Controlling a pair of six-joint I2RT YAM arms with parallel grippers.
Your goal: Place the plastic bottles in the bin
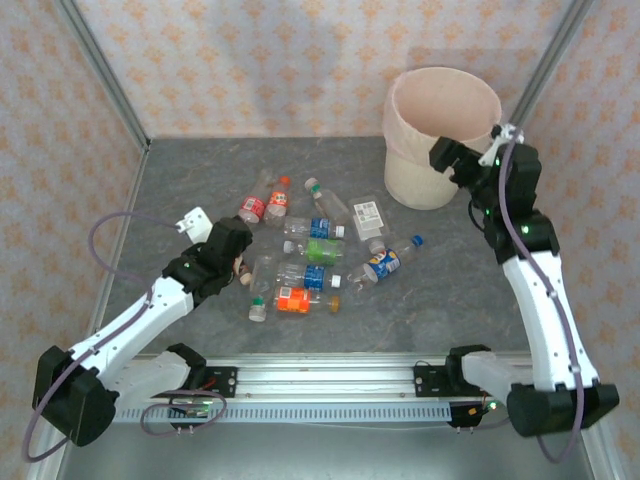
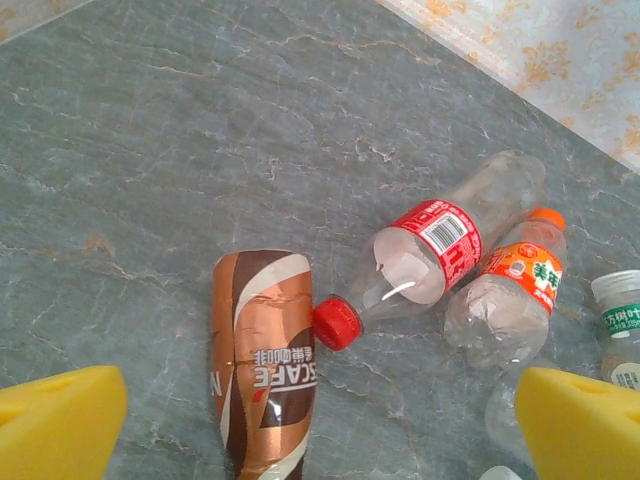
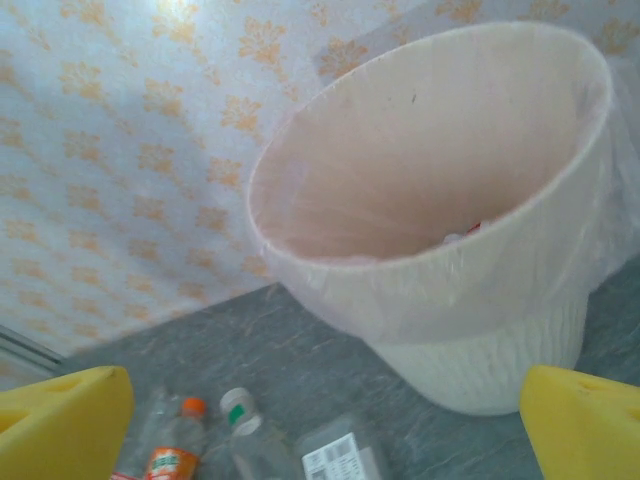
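The bin point(image 1: 430, 185), upper right, has something small at the bottom, can't tell what. The plastic bottles point(image 1: 320, 250) lie mid-frame. The left gripper point(image 2: 320, 425) and right gripper point(image 3: 325, 425) are both wide, empty.

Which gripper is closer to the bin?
Right. The right gripper hovers beside the bin, at its rim; the left gripper is far off, at the left edge of the plastic bottles.

Bright even light, soft shadows, rt wrist hazy

Bottles point(image 2: 440, 250) clear glossy plastic; bin point(image 3: 490, 365) ribbed matt plastic, liner point(image 3: 400, 170) thin translucent film; tabletop point(image 2: 200, 130) matt, stone-look
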